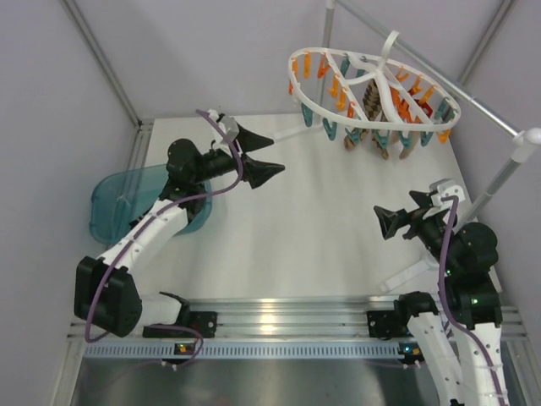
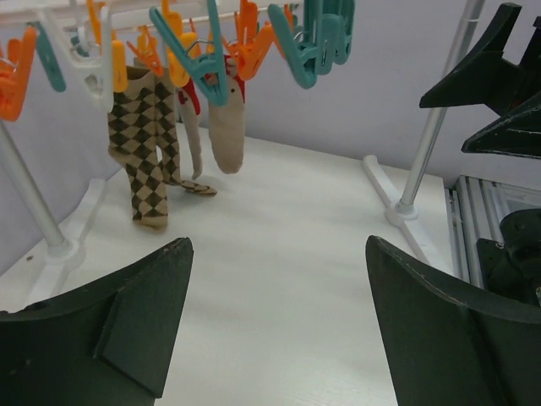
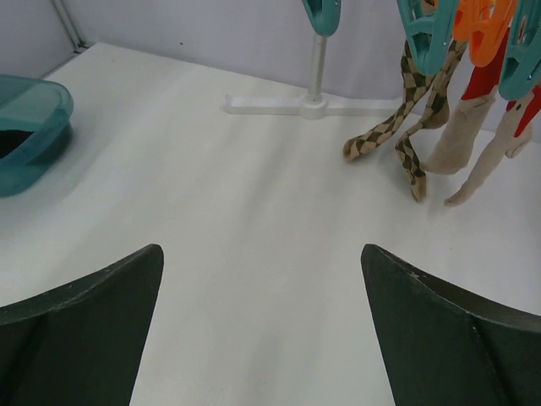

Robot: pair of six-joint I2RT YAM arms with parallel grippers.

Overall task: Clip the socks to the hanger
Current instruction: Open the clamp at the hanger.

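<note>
Hovering wide open and empty, the left hand (image 1: 277,153) and the right hand (image 1: 380,223) seem between socks; next probably means fetching one from the translucent teal plastic tub (image 1: 110,203) behind the left hand.

Left arm (image 1: 139,237) & right arm (image 1: 469,254): white links w/ black joint housings, purple cable (image 1: 169,205) along each, left gripper (image 1: 275,154) & right gripper (image 1: 380,222) w/ matte black wedge fingers, green LED (image 1: 473,299) on right arm

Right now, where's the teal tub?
In the top view the teal tub sits at the table's left edge, partly hidden beneath the left arm, far across from the hanger.
</note>
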